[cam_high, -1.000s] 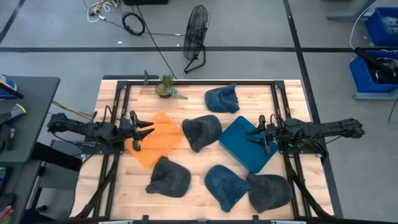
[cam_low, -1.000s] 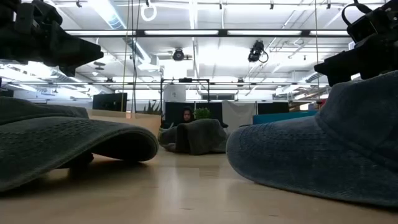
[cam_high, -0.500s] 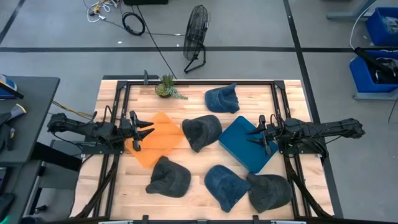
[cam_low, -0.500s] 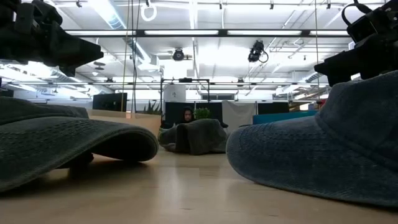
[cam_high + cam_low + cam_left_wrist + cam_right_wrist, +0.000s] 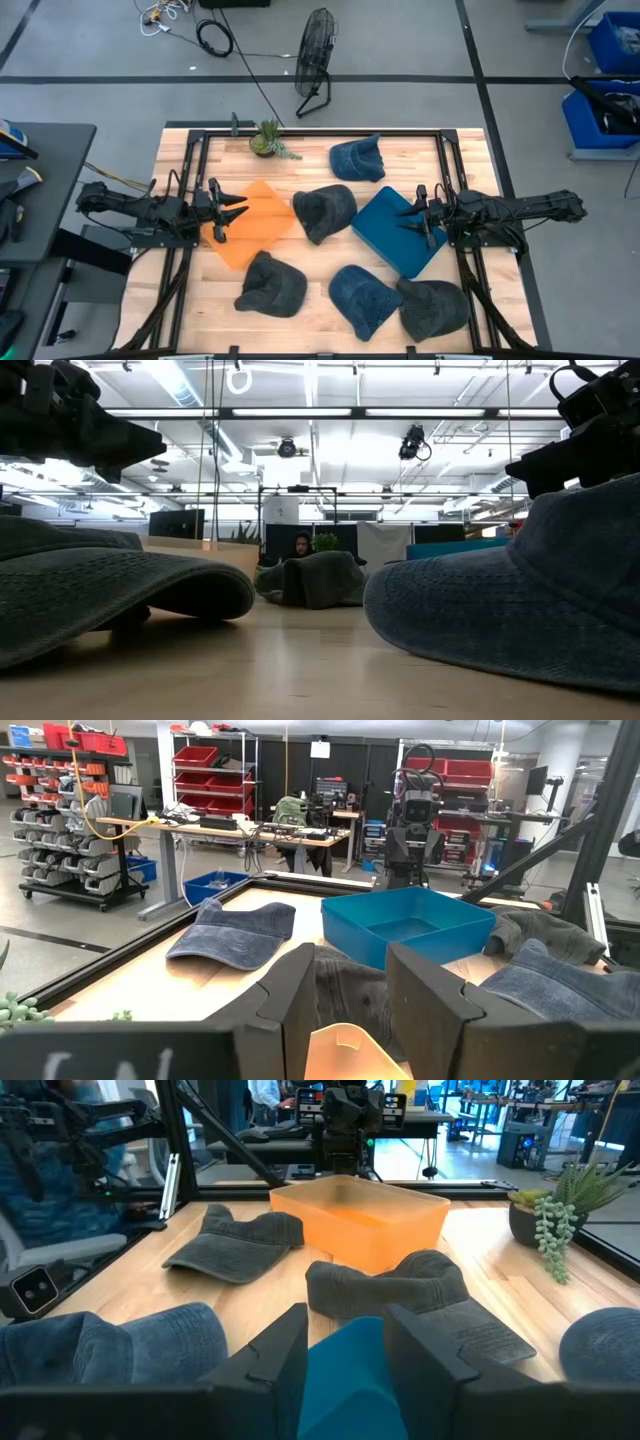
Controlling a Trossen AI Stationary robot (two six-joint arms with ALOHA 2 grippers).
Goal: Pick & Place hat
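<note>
left gripper (image 5: 222, 213) spread over orange plastic bin (image 5: 255, 225); right gripper (image 5: 416, 215) spread over blue plastic bin (image 5: 395, 233), five fabric caps around.

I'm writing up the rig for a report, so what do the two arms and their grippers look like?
Both arms are matte black and slim, built of jointed segments with dark cables along them. The left gripper and right gripper each end in two black fingers, blocky and angular with flat faces. No markings are legible.
</note>
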